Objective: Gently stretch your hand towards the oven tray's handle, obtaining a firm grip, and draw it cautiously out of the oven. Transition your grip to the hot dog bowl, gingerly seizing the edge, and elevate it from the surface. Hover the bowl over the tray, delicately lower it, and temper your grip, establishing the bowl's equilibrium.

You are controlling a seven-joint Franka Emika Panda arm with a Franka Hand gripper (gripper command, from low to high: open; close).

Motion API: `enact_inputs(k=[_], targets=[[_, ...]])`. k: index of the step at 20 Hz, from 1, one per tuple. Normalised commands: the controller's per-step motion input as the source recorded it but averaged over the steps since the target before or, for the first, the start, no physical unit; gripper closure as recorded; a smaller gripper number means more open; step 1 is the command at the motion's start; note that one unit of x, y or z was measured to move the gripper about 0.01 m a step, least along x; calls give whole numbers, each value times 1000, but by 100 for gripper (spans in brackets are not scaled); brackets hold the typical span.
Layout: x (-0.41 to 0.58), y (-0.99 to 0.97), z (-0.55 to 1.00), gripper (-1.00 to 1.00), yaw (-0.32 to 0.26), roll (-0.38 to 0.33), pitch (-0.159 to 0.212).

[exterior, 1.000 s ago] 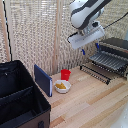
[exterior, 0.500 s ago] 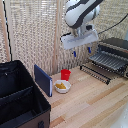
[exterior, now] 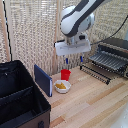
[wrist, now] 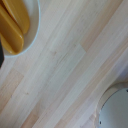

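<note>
One white robot arm hangs its pincer [exterior: 73, 60], jaws parted and empty, above your small round white bowl of yellowish food [exterior: 62, 86]. At 3 o'clock, the grey wire tray [exterior: 103, 64] juts from the dark oven [exterior: 116, 52]. Descending off-centre could knock the red cup [exterior: 65, 74]. Pale wooden desk [exterior: 95, 105], reed-blind backdrop.

Looks like a staged kitchen corner inside a robot lab rather than a real home. Pale wooden tabletop [exterior: 95, 102] laid with a small toaster oven [exterior: 114, 52], its wire oven tray [exterior: 102, 61] pulled out, a red cup [exterior: 65, 74] and a white hot dog bowl [exterior: 62, 86]. Backed by a woven reed screen [exterior: 30, 35] instead of walls. White robot arm [exterior: 77, 20] overhead; large black fabric case [exterior: 20, 100] and blue flat panel [exterior: 43, 80] alongside.
</note>
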Motion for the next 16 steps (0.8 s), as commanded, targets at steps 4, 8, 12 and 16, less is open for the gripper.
enact_inputs(k=[4,8,12,16], targets=[[-120,0,-536,-100,-49,66,-123],[-11,54,-526,-100,-44,71,-117],[0,101,-447,-100,-39,67,-86],[-11,35,-313,-100,-9,15,-4]])
